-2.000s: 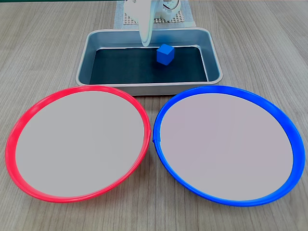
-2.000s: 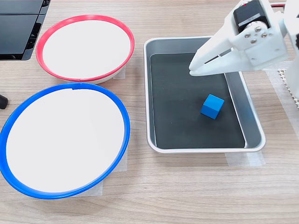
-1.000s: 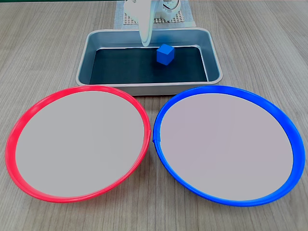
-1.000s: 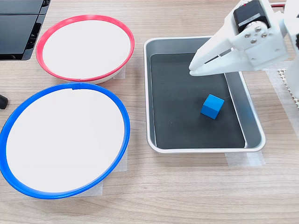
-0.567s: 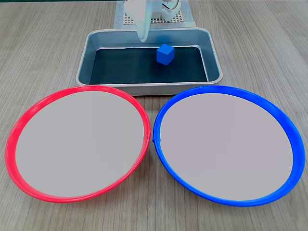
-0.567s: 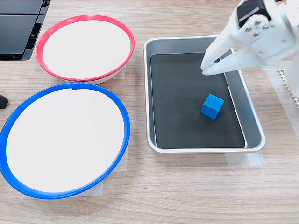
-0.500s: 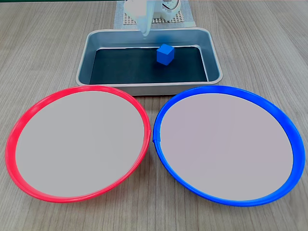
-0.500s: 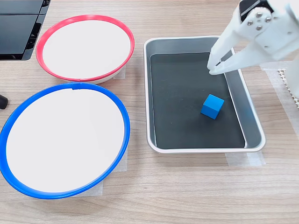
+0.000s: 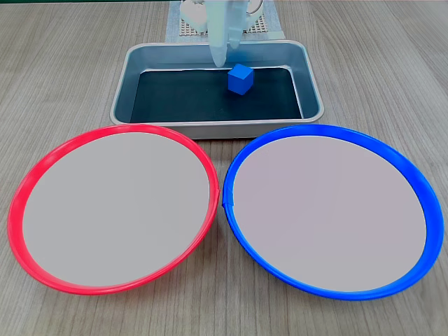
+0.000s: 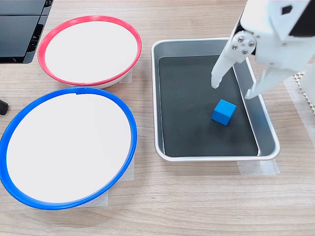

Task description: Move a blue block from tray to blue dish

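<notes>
Wood-grain tabletop (image 9: pixel 63 77) (image 10: pixel 197 196), seen in both exterior views, bearing all objects. Two large round shallow dishes of equal size lie side by side, their rims nearly touching: the blue dish (image 9: pixel 329 143) (image 10: pixel 15 118), with bright blue rim and pale grey-white centre, and a red-rimmed dish (image 9: pixel 105 136) (image 10: pixel 88 19) with the same pale centre. In the first exterior view the blue dish lies at the first exterior view's right and the red-rimmed dish at its left; in the second exterior view the blue dish lies nearer the camera, the red-rimmed dish beyond it. Both dishes hold nothing.

The tray (image 9: pixel 122 87) (image 10: pixel 170 155), a rectangular silver-grey metal pan with rounded corners, rolled rim and dark black bottom, sits just beside both dishes, apart from them. Clear tape patches show at its near corners in the second exterior view.

The white arm's gripper (image 9: pixel 219 59) (image 10: pixel 234 88) hangs over the tray with its two fingers spread wide and pointing down; one fingertip (image 10: pixel 215 84) is over the black bottom, the other over the tray's wall at the second exterior view's right. It grips nothing.

The blue block (image 9: pixel 240 78) (image 10: pixel 224 112), a small solid bright-blue cube, rests on the tray's black bottom, near the wall closest to the arm, just beside the spread fingers and not touching them.
</notes>
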Tool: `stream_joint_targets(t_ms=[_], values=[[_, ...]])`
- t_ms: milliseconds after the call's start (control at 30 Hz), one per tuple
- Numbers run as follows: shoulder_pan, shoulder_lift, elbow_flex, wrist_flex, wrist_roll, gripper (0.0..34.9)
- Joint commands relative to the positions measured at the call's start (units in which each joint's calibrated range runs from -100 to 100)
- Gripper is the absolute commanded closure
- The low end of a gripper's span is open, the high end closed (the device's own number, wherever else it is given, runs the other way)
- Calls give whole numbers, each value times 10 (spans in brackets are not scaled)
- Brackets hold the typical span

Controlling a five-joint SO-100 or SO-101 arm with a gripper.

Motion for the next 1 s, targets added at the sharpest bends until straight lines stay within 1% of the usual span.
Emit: stream_joint_targets(t_ms=[0,67,200,233,267,300,367,400,433,533,600,700,767,833,967], values=[[-16,66,-34,-27,-10,164],[-25,92,-46,-36,-14,165],[-38,151,-71,-61,-20,182],[-38,169,-76,-69,-20,210],[-36,184,-81,-75,-20,248],[-36,188,-81,-75,-19,263],[-34,198,-85,-77,-17,316],[-33,201,-85,-77,-15,336],[-32,201,-84,-77,-14,345],[-29,182,-89,-70,-7,346],[-23,155,-113,-47,0,346],[-22,104,-164,-23,24,347],[-24,82,-210,-23,48,347],[-31,83,-254,-38,69,347],[-54,159,-344,-134,114,347]])
